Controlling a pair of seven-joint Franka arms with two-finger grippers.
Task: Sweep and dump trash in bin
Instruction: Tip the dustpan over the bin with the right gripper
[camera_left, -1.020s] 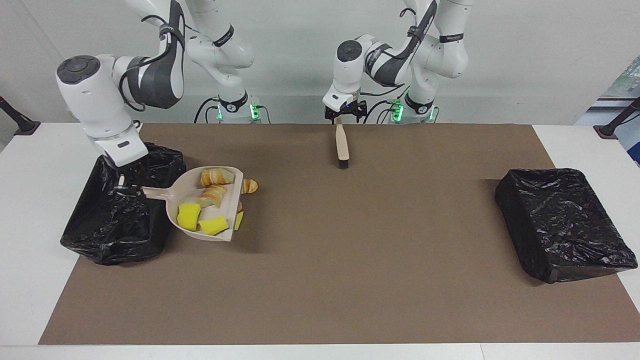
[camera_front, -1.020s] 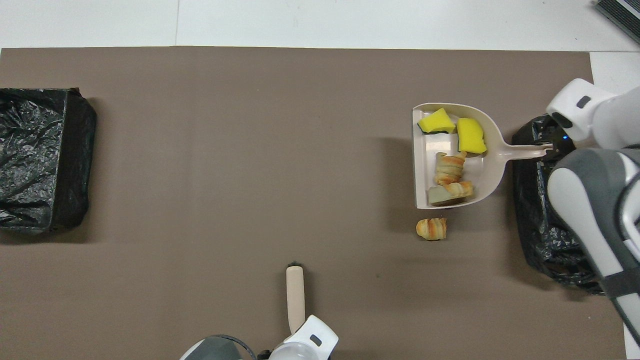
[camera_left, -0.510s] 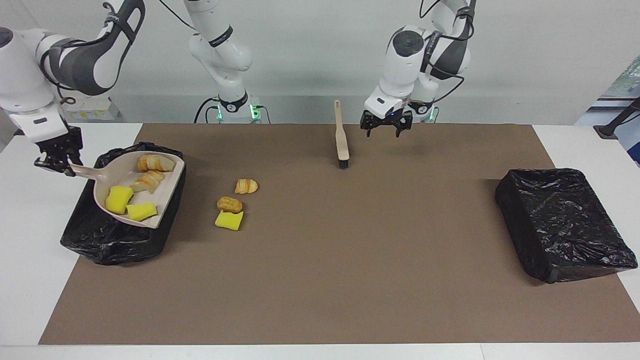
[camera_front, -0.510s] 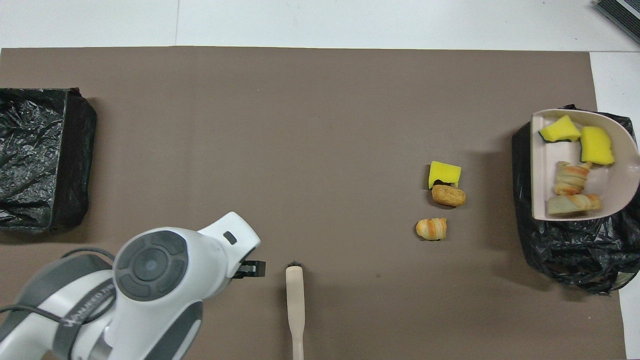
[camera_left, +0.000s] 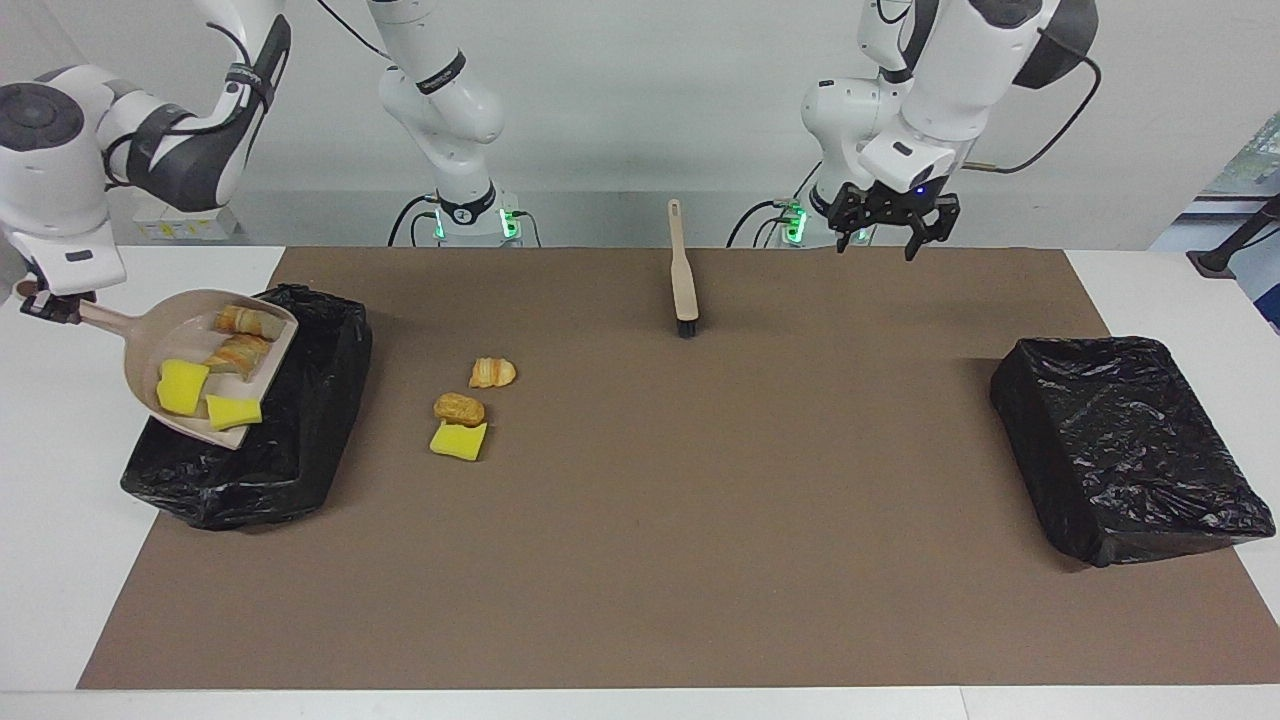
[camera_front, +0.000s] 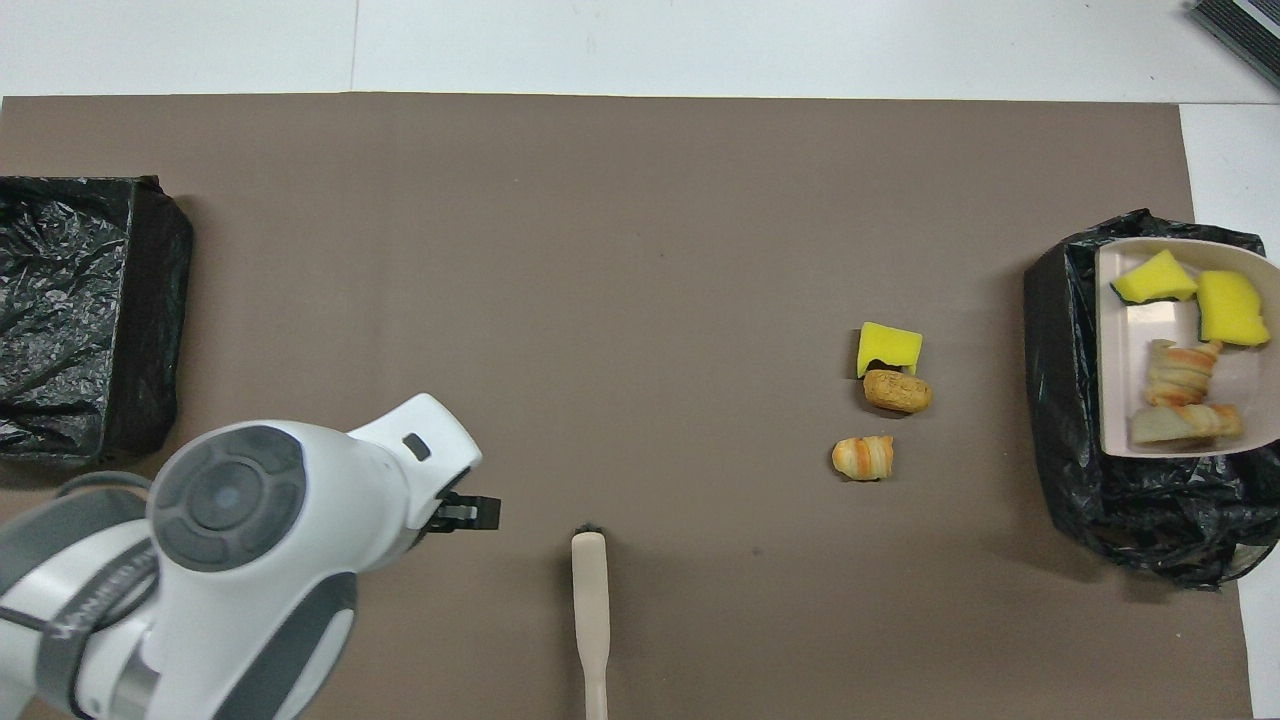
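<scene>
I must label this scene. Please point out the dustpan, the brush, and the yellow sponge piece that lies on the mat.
dustpan (camera_left: 170, 338): facing view, bare inner wall near its handle.
brush (camera_left: 683, 280): facing view, middle of its wooden handle.
yellow sponge piece (camera_front: 889, 348): overhead view, centre of its top face.
</scene>
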